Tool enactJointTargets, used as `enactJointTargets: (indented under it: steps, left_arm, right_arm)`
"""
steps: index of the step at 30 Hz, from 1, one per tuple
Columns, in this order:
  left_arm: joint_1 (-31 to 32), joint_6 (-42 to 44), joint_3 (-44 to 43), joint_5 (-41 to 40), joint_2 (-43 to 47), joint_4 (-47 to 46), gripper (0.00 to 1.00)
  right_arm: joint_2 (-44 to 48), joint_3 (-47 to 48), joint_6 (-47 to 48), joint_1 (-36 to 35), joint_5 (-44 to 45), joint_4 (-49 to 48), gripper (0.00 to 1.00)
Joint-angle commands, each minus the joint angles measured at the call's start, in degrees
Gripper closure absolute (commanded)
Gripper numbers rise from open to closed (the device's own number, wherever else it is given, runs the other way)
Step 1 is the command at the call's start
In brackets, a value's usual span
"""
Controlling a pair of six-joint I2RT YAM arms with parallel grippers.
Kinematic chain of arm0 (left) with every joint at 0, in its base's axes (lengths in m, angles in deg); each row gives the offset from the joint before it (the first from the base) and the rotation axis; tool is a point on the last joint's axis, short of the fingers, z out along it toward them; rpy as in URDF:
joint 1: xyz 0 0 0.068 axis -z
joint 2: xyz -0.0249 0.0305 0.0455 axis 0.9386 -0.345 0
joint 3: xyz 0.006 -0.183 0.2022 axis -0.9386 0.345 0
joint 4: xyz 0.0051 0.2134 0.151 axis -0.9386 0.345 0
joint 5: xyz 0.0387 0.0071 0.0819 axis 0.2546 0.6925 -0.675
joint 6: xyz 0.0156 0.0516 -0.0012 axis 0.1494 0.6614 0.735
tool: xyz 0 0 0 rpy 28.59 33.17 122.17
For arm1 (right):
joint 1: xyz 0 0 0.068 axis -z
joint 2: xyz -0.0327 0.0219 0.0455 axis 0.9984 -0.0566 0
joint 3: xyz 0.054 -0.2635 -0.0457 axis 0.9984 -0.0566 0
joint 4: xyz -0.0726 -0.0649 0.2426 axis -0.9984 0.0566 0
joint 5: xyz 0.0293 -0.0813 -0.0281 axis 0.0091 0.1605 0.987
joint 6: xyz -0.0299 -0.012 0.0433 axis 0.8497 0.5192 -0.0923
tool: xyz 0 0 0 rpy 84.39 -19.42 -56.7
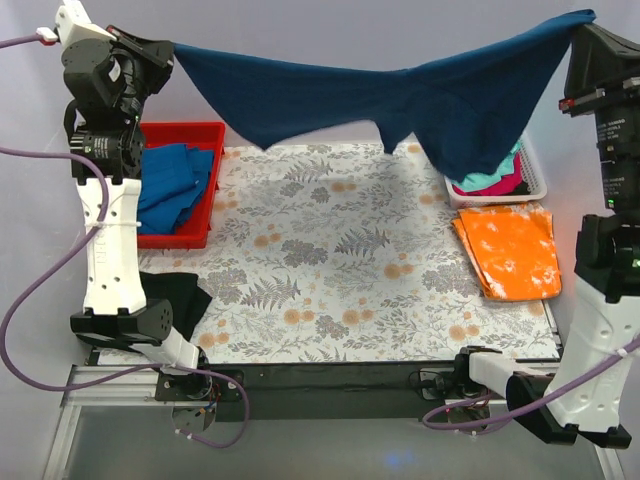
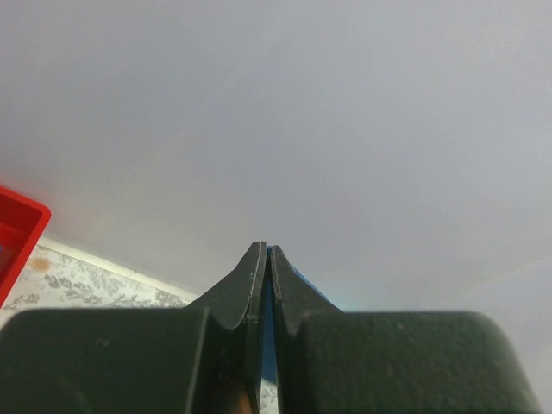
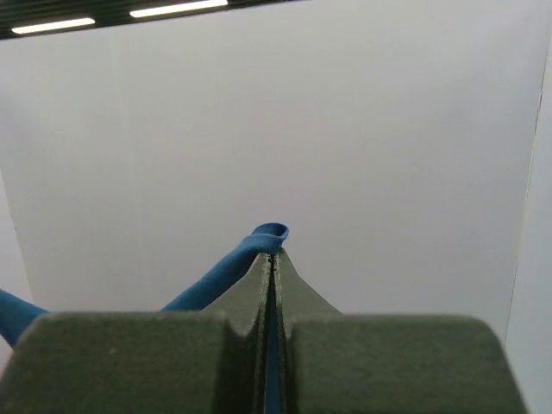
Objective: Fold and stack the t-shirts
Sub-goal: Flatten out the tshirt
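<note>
A blue t-shirt (image 1: 380, 95) hangs stretched in the air between my two raised grippers, sagging above the back of the table. My left gripper (image 1: 168, 47) is shut on its left corner; in the left wrist view a thin strip of blue cloth (image 2: 269, 319) shows between the closed fingers (image 2: 241, 289). My right gripper (image 1: 583, 22) is shut on its right corner; in the right wrist view the blue cloth (image 3: 250, 250) curls over the fingertips (image 3: 289, 276). No print shows on the shirt.
A red tray (image 1: 205, 135) at back left holds blue shirts (image 1: 170, 185). A white basket (image 1: 535, 180) at back right holds teal and pink shirts. A folded orange shirt (image 1: 508, 250) lies at right. A black shirt (image 1: 175, 295) lies at near left. The table has a floral cloth (image 1: 350, 270).
</note>
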Motion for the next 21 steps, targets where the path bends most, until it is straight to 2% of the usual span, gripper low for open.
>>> enactJointTargets:
  steps: [1,7,12,21]
  left_arm:
    - [-0.5,1.9,-5.0,-2.5,2.9,1.6,1.0]
    - [-0.5,1.8,-4.7,-2.6,4.9,1.5,1.0]
    - [-0.5,1.6,-4.8,-2.0,1.8,0.6,1.0]
    - [-0.5,-1.5,-2.7,3.1,-10.4,-2.6,1.0]
  right_arm:
    - [-0.8,1.1,0.9,0.4,-0.5,-2.0,0.99]
    - [-4.0,6.9,0.3,0.3,-1.6,-2.2,0.99]
    - [-7.6,7.7,0.2,0.3,-1.5,-2.7,0.99]
    - [-14.0,-4.1,1.2,0.3,0.7,-5.7,0.99]
